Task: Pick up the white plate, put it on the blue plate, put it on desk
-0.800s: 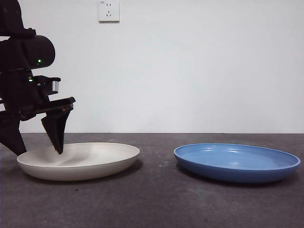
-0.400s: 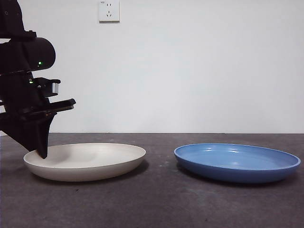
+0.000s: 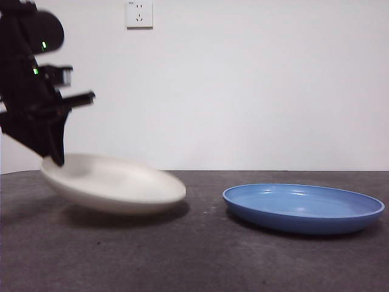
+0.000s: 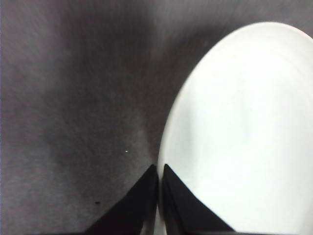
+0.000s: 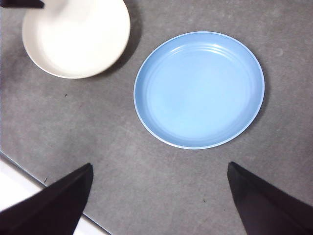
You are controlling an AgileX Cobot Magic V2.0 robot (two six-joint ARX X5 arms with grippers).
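The cream-white plate (image 3: 115, 182) hangs tilted above the desk (image 3: 200, 255) at the left, its left rim raised. My left gripper (image 3: 55, 155) is shut on that rim; the left wrist view shows its jaws pinching the white plate's (image 4: 239, 127) edge at the gripper (image 4: 160, 174). The glossy blue plate (image 3: 302, 207) lies flat on the desk at the right. The right wrist view looks down from high on the blue plate (image 5: 199, 89) and the white plate (image 5: 76, 34). My right gripper (image 5: 159, 196) is open and empty above the desk.
A white wall with a socket (image 3: 139, 13) stands behind the desk. The desk's edge (image 5: 29, 188) shows near the right gripper's jaw. Bare desk lies between the two plates.
My left gripper rose with the white plate's left rim clamped in it. The plate left the desk and now tilts, shifted slightly right. The blue plate has not moved.
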